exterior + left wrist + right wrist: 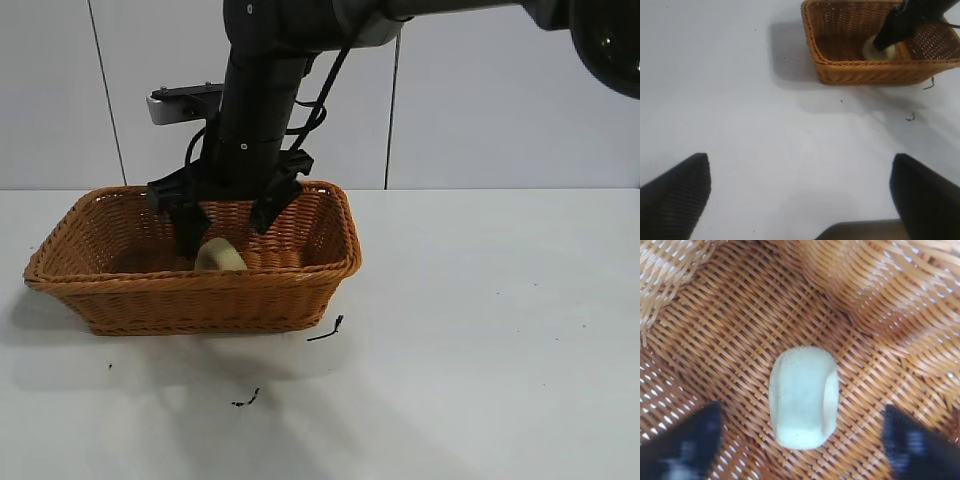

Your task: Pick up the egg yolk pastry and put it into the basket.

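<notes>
One egg yolk pastry (pixel 803 397) (on edge) lies in one basket (pixel 200 300), right end effector (pixel 228 222) spread wide, empty.

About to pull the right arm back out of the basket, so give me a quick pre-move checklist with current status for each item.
1. Egg yolk pastry inside the basket: ok, it lies on the woven floor, tipped on its side.
2. Right hand released: ok, the fingers stand wide on either side of the pastry, not touching it.
3. Pastry settled, not rolling: cannot tell from one moment.
4. Path upward clear: ok, nothing shows above the hand but its own arm and cable.
5. Fingers clear of the basket wall: cannot tell; from the exterior view they sit close to the back rim.
6. Left hand out of the way: ok, open over bare table, apart from the basket.
</notes>
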`<action>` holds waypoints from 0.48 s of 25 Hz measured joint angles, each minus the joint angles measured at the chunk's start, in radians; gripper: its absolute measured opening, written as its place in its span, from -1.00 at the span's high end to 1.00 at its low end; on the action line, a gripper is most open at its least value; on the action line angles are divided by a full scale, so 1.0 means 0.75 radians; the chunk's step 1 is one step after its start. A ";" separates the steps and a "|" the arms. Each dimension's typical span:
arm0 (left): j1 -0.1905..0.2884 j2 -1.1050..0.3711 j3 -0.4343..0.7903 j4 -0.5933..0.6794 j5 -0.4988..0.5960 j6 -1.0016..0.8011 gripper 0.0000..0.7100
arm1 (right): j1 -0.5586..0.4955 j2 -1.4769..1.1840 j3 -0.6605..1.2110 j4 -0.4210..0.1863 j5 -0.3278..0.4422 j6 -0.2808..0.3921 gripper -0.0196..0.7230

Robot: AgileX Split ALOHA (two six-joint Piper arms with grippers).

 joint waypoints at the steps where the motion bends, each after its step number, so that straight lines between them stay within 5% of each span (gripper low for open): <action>1: 0.000 0.000 0.000 0.000 0.000 0.000 -0.96 | 0.000 -0.009 0.000 -0.003 0.006 0.000 -0.88; 12: 0.000 0.000 0.000 0.000 0.000 0.000 -0.96 | -0.188 -0.185 -0.004 -0.014 0.124 -0.003 -0.91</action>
